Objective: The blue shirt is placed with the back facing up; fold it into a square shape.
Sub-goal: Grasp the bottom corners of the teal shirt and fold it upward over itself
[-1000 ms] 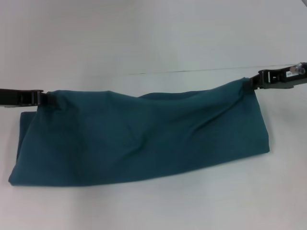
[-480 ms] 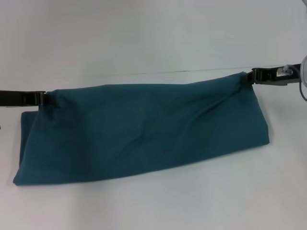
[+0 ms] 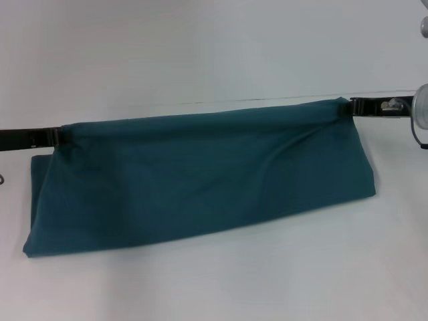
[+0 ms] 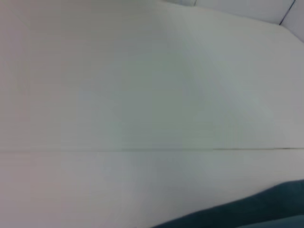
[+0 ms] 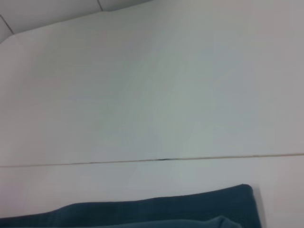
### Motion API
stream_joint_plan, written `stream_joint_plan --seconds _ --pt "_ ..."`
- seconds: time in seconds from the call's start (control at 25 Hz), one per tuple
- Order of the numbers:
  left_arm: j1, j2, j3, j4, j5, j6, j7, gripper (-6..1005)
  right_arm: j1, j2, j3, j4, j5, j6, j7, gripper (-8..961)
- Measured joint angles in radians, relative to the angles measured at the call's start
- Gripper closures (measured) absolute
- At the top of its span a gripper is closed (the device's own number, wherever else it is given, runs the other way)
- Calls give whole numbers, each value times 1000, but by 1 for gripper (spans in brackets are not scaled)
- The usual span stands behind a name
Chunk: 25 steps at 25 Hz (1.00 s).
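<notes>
Two pincers hold the blue shirt (image 3: 200,177) by the ends of its upper edge: the left pincer (image 3: 59,137) is clamped on the left corner, the right pincer (image 3: 349,107) on the right corner, which sits a little higher. That edge is stretched taut between them, raised off the white counter (image 3: 214,287). The rest of the cloth slopes down toward the robot, its lower folded edge lying on the counter. Both wrist views show only a strip of the shirt (image 5: 156,209) against the counter.

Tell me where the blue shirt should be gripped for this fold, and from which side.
Grip the blue shirt at the two ends of its raised far edge, each from its own outer side, as the left gripper and right gripper do; this keeps that edge taut.
</notes>
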<state>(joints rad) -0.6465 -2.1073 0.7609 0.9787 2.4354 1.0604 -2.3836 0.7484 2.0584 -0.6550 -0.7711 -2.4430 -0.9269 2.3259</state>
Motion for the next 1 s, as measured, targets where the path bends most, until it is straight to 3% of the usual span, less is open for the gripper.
stream_joint_plan --seconds 0.2,0.56,1.0 --pt "0 -14 1 1 1 -45 12 947 7 25 -4 15 14 58 -23 854" --pt "-4 -19 19 -47 1 -140 29 946 8 28 -80 50 69 131 -31 858" --pt "-2 -37 31 -73 -5 -266 35 907 6 28 -90 69 155 203 -80 857"
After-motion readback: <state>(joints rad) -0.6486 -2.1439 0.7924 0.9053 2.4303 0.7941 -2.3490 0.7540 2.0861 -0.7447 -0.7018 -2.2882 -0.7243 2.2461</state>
